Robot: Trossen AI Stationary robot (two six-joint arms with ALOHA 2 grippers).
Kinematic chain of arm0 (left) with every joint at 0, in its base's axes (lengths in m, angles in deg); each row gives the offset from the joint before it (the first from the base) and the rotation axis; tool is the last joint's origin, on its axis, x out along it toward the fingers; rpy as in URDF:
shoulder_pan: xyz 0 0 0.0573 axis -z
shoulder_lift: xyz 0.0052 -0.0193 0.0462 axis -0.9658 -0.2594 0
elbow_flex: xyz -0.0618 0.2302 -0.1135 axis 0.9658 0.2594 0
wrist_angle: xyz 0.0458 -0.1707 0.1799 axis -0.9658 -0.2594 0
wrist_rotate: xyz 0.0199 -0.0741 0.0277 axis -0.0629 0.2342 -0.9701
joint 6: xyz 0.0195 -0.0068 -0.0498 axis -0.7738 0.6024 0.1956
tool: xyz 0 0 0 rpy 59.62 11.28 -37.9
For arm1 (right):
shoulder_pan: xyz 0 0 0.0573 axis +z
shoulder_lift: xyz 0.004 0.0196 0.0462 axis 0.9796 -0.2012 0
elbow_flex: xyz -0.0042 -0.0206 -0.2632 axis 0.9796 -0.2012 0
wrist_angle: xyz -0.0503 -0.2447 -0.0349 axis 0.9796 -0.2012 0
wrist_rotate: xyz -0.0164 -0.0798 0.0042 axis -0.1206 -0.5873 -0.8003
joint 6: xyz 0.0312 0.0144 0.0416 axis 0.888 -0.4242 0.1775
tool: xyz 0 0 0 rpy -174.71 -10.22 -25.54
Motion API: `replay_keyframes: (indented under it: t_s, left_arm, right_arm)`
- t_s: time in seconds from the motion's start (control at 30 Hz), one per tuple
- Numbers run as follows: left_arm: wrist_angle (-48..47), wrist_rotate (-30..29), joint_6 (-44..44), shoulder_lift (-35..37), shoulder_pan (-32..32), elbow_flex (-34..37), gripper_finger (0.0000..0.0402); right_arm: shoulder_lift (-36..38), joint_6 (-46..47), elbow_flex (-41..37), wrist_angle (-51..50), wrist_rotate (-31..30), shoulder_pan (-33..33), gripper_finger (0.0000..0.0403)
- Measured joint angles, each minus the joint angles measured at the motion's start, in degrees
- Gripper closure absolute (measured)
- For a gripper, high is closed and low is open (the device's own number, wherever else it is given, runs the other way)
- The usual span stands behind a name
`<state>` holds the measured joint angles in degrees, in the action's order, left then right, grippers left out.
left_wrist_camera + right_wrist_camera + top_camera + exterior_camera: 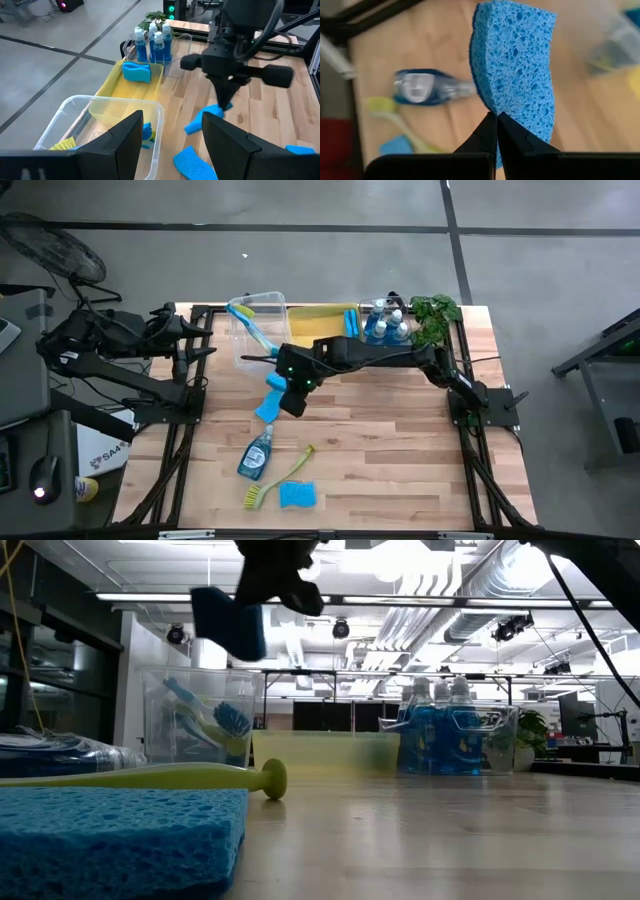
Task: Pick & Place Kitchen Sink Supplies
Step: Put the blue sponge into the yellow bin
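Pinching a blue sponge point(517, 75) by its edge, the right gripper's point(496, 120) fingers hold it clear above the table. Beyond them, a clear bin point(255, 330) holds a dish brush point(250, 322), a yellow bin point(131, 85) a sponge, and another clear bin the soap bottles point(385, 325). The left wrist view shows the left gripper's point(170, 145) fingers spread, empty.

Blue sponge point(517, 65) (porous), blue soap bottle point(256, 455), yellow-green brush point(280, 479), yellow bin point(116, 89), pale wood table point(390, 440).
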<state>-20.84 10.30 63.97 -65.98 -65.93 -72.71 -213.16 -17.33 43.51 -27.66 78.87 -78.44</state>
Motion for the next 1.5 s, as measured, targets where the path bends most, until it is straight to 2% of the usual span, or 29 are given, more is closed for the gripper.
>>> replay_keyframes:
  t_s: [0.1,0.23,0.43,0.8,0.93,1.07,1.27,1.5]
  left_arm:
    - [0.0,0.0,0.0,0.0,0.0,0.0,0.0202]
    - [-0.5,0.0,0.0,0.0,0.0,0.0,0.0202]
    - [-1.3,0.0,0.9,0.0,0.0,0.0,0.0202]
    - [-1.3,0.0,1.1,0.0,0.0,0.0,0.0202]
    - [-1.3,0.0,2.0,0.0,0.0,0.0,0.0202]
    - [-1.3,0.0,2.9,0.0,0.0,0.0,0.0202]
    - [-1.3,-0.1,4.7,0.0,0.0,0.0,0.0202]
    - [-0.9,-0.6,6.0,-0.1,0.0,0.0,0.0202]
  right_arm:
    - [0.0,-2.1,0.0,1.5,4.6,0.2,0.0402]
    - [0.0,-3.6,0.0,3.7,6.7,0.5,0.0403]
    - [0.0,-5.9,0.0,11.6,15.9,0.0,0.0403]
    - [0.0,-9.2,0.0,23.3,21.5,-2.3,0.0403]
    - [0.7,-8.8,-0.1,25.0,21.2,-3.4,0.0403]
    - [3.6,-12.3,-0.1,25.0,17.2,-3.7,0.0403]
    - [9.3,-18.0,0.0,13.5,13.5,-4.8,0.0403]
    - [11.5,-19.9,0.0,11.4,13.6,-4.3,0.0403]
